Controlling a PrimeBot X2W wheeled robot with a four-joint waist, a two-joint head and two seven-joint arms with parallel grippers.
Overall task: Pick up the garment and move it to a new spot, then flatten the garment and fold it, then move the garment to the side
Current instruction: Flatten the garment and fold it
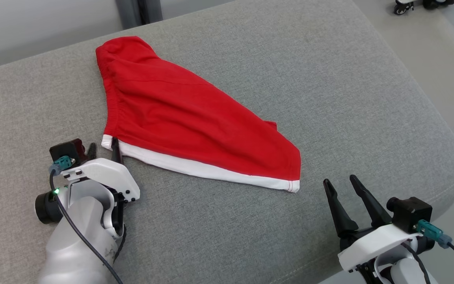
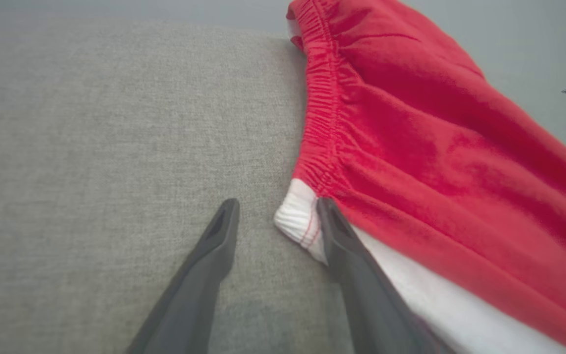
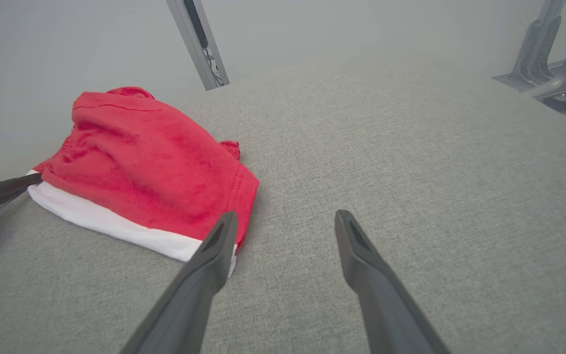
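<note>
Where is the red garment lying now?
In the head view the red garment lies on the grey fabric surface, left of centre; its white-hemmed corner sits between the fingers of the left gripper, and the right gripper stands apart from it.

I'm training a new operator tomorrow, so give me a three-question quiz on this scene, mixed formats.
1. True or false: the red garment lies on the grey cushion.
2. Which gripper's fingers are at the garment's waistband corner? A) left B) right
3. Fill in: the band along the garment's near edge is ____.
Key: 1 true. 2 A, the left gripper. 3 white.
</note>
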